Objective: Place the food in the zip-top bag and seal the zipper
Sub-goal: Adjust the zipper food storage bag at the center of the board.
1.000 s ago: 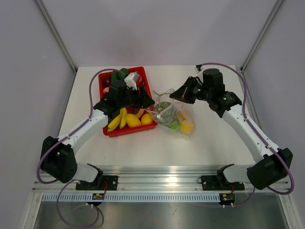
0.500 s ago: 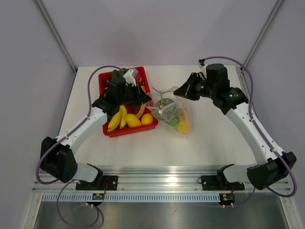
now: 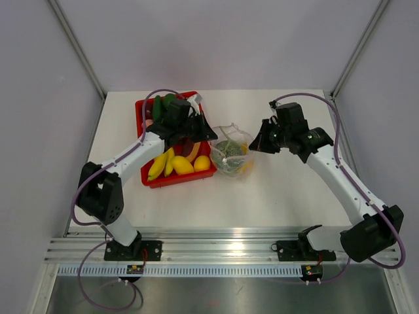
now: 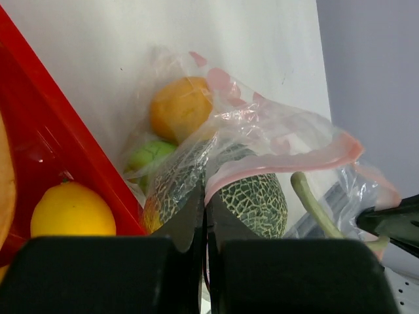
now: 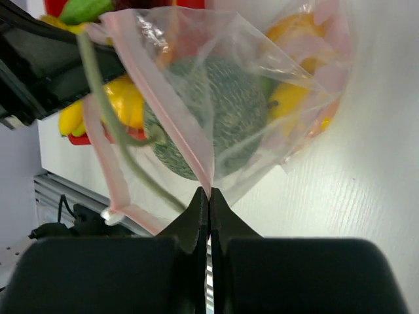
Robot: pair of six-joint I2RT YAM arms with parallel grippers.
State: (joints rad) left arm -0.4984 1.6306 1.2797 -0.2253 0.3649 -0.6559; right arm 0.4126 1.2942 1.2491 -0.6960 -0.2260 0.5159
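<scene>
As the left gripper and right gripper each pinched shut on the zipper, the bag hung between them beside the tray. Its mouth was seemingly stretched for sealing, with the melon inside.

Left end effector and right end effector both clamped tight, face to face, a little apart.

a white table stands between pale grey walls, metal posts at its far corners.
</scene>
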